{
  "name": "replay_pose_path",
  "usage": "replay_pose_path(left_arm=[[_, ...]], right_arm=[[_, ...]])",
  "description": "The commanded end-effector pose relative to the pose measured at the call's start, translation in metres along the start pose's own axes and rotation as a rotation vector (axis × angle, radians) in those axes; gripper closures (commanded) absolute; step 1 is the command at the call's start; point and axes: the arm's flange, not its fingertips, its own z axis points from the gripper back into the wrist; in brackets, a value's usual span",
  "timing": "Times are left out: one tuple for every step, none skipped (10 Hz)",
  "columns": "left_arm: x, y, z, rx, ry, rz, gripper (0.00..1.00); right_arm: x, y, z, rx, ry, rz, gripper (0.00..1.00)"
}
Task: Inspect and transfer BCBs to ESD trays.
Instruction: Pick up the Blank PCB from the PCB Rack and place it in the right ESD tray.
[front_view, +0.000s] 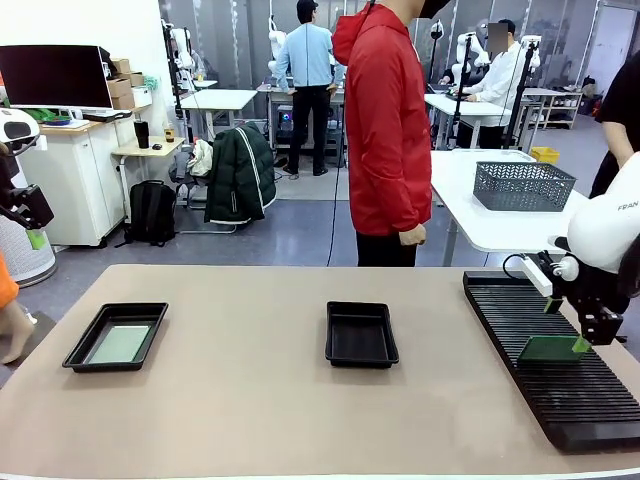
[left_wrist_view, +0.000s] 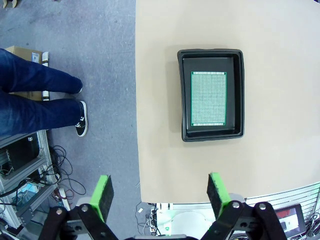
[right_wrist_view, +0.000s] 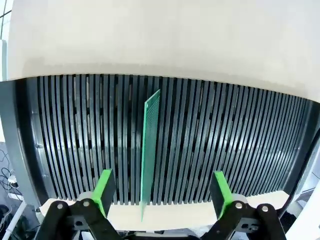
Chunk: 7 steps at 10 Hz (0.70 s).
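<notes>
- A long black slotted rack (front_view: 560, 370) is seen on the right of the table (front_view: 250, 400).
- "FRAN" is printed on the white right arm (front_view: 610, 225).
- A green BCB (left_wrist_view: 208, 98) is laid flat in the left ESD tray (front_view: 115, 337); nothing is seen in the middle ESD tray (front_view: 361, 334).
- A second BCB (right_wrist_view: 149, 150) is stood on edge in the rack, between the wide-apart fingers of the right gripper (right_wrist_view: 161, 175), untouched.
- The left gripper (left_wrist_view: 160, 187) is spread apart too, with nothing in it.

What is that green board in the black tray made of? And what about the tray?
The green board looks like stiff circuit-board laminate, probably fibreglass: it is thin and flat, and covered in a fine grid of tiny dots. The black tray looks like moulded plastic, slightly glossy, with smooth rounded corners and a flared rim.
</notes>
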Motion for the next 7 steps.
replay_pose_path(left_arm=[[-0.0013, -0.0007, -0.0004, 0.0, -0.004, 0.001, 0.0], [-0.0013, -0.0007, -0.0004, 0.0, -0.004, 0.001, 0.0], [-0.0013, -0.0007, -0.0004, 0.0, -0.004, 0.001, 0.0], [-0.0013, -0.0007, -0.0004, 0.0, -0.004, 0.001, 0.0], [-0.0013, -0.0007, -0.0004, 0.0, -0.004, 0.001, 0.0], [-0.0013, -0.0007, -0.0004, 0.0, -0.004, 0.001, 0.0], [-0.0013, -0.0007, -0.0004, 0.0, -0.004, 0.001, 0.0]], right_arm=[[0.0006, 0.0458, -0.0253, -0.025, -0.031, 0.002, 0.0], [0.0003, 0.0464, -0.0284, -0.021, -0.034, -0.004, 0.0], [0.0007, 0.0474, -0.0299, -0.019, -0.038, -0.008, 0.0], [0.0, 0.0479, -0.0322, -0.009, -0.034, -0.024, 0.0], [-0.0009, 0.0487, -0.0332, 0.001, -0.031, -0.038, 0.0], [-0.0014, 0.0493, -0.0335, 0.001, -0.033, -0.041, 0.0], [-0.0019, 0.0492, -0.0341, 0.001, -0.035, -0.047, 0.0]])
